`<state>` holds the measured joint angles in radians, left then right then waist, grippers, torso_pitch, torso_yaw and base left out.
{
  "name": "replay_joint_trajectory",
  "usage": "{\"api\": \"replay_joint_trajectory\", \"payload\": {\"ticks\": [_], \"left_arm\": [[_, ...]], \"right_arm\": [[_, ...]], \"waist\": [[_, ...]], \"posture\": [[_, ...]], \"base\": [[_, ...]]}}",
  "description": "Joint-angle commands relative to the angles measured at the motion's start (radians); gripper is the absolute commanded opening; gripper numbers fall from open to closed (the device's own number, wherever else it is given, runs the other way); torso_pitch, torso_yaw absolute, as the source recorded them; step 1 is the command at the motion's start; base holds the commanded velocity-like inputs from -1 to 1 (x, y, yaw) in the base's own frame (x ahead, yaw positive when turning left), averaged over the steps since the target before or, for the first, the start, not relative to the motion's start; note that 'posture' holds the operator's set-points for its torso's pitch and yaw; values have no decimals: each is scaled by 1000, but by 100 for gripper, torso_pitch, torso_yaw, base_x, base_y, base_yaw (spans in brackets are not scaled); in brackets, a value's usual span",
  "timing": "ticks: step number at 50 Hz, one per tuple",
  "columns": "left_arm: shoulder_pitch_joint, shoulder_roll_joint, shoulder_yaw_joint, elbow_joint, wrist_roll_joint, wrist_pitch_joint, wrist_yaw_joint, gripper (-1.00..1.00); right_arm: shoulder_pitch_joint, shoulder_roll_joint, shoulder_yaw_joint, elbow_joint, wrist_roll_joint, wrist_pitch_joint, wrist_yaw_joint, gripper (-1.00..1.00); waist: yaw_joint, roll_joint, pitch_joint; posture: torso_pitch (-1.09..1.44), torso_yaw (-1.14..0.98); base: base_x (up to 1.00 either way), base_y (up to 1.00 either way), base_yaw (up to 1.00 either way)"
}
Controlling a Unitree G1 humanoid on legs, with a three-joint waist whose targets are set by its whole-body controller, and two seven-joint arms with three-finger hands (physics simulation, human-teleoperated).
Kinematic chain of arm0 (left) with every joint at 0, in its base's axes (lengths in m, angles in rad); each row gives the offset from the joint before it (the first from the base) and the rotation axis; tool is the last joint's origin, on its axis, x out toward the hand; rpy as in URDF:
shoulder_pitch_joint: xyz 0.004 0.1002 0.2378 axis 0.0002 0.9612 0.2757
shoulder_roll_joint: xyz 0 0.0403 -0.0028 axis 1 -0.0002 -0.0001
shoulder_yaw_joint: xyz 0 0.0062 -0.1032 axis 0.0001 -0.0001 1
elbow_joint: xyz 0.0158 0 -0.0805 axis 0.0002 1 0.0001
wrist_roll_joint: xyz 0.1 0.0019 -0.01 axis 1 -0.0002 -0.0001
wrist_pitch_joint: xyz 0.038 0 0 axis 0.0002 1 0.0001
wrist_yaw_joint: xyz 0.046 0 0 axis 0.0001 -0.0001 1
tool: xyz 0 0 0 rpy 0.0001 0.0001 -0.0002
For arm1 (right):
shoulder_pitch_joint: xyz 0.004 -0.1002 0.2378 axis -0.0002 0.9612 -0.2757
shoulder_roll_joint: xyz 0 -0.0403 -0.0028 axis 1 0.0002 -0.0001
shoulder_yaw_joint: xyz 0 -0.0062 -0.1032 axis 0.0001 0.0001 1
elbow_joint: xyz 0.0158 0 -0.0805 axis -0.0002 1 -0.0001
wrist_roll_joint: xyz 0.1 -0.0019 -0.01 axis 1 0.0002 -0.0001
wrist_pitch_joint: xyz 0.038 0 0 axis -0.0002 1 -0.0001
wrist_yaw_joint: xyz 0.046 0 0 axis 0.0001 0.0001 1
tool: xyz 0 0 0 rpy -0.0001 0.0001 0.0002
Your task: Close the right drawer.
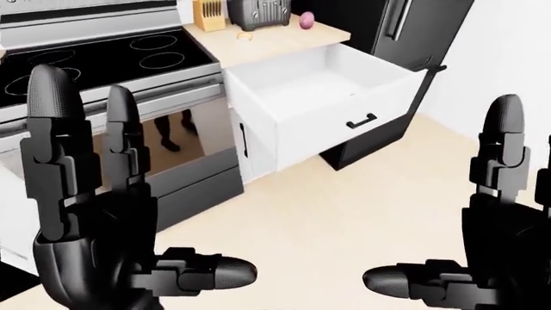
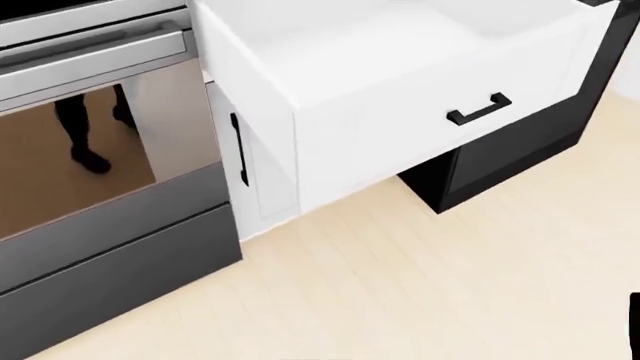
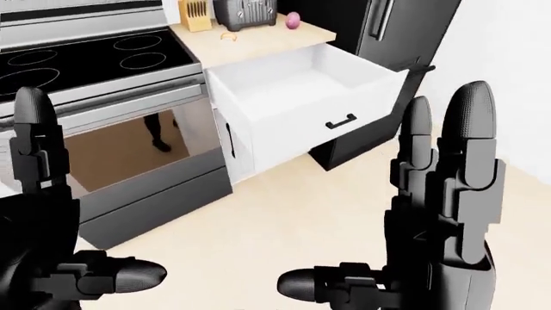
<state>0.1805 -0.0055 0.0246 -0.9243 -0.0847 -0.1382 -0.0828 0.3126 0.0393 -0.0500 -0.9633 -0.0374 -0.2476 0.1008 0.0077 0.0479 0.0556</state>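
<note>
kitchen floor (image 2: pixel 420 277) bare; drawer (image 2: pixel 420 142) open, both hands spread, wrists cropped.

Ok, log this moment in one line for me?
drawer: fully open, small dark item inside | left hand: open, raised, clear of drawer | right hand: open, raised, clear of drawer | handle: untouched | closing: not started

Left hand (image 1: pixel 103 252) and right hand (image 3: pixel 431 252): both black, 3-fingered, raised low in the eye views, 2 fingers upright, thumbs pointing inward toward each other, spread wide, holding nothing.
</note>
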Motion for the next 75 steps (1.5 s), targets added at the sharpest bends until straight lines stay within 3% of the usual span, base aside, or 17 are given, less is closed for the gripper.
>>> {"api": "replay_joint_trajectory", "payload": {"ticks": [1, 6, 8, 18, 22, 23, 30, 35, 45, 49, 50, 52, 57, 62, 63, 72, 75], "left_arm": [[-10, -1, -7, -26, 1, -31, -5, 100], [-10, -1, -8, -17, 1, -37, -6, 100], [-10, 0, -9, -17, 1, -37, -6, 100], [-4, 0, -12, -12, 1, -46, -7, 100], [-4, 0, -13, -10, 3, -48, -7, 100], [-4, 0, -13, -10, 3, -47, -7, 100], [-5, 1, -11, -11, 2, -45, -7, 100], [-7, 1, -9, -13, 1, -41, -7, 100], [-6, 0, -11, -12, 2, -42, -7, 100], [-4, 0, -12, -12, 2, -43, -8, 100], [-4, 0, -13, -12, 2, -43, -8, 100], [-5, 1, -12, -14, 2, -40, -7, 100], [-4, 1, -13, -18, 1, -37, -7, 100], [-4, 0, -16, -14, 5, -41, -7, 100], [-5, 0, -15, -14, 5, -40, -7, 100], [-11, 1, -12, -16, 5, -34, -5, 100], [-10, 1, -13, -14, 6, -36, -5, 100]], "right_arm": [[-9, -2, -2, -39, 3, -23, -6, 100], [-10, -3, 1, -33, 0, -28, -5, 100], [-9, -3, 0, -25, 2, -36, -5, 100], [4, -2, -2, -6, 8, -68, 0, 100], [-1, -2, 1, -19, 3, -49, -2, 100], [-1, -2, 2, -20, 2, -47, -2, 100], [-3, -4, 5, -33, -1, -34, -4, 100], [2, -5, 6, -21, -3, -47, -2, 100], [3, -5, 6, -22, -4, -46, -1, 100], [4, -5, 6, -12, -6, -55, 0, 100], [5, -5, 6, -9, -5, -58, 1, 100], [9, -5, 3, 2, 1, -73, 2, 100], [13, -4, 3, 2, 0, -79, 4, 100], [8, -4, 8, -13, -4, -57, 3, 100], [8, -4, 8, -13, -6, -55, 2, 100], [5, -4, 2, -7, -2, -58, 2, 100], [6, -4, 1, -6, 0, -60, 2, 100]], "waist": [[-2, -1, -8], [1, -61, -3], [-4, -122, -22], [-7, -33, 10], [-1, 59, -15], [11, 13, 0], [-2, -20, -5], [-4, -114, -22], [-8, -32, 7], [2, 65, -20], [13, 7, 2], [2, 23, -4], [-2, -23, -6], [-6, -128, -28], [-17, -92, -16], [-8, -25, 8], [-4, 50, -13]], "posture": [[0, 0], [0, 0], [0, 0], [0, 0], [0, 0], [0, 0], [0, 0], [0, 0], [0, 0], [0, 0], [0, 0], [0, 0], [0, 0], [0, 0], [0, 0], [0, 0], [0, 0]], "base": [[0, 0, -33], [0, 0, -33], [0, 0, -33], [0, 0, -33], [0, 0, -33], [0, 0, -33], [0, 0, -33], [0, 0, -33], [0, 0, -33], [0, 0, -33], [0, 0, -33], [0, 0, -33], [0, 0, -33], [0, 0, -33], [0, 0, -33], [0, 0, -33], [0, 0, -33]]}}
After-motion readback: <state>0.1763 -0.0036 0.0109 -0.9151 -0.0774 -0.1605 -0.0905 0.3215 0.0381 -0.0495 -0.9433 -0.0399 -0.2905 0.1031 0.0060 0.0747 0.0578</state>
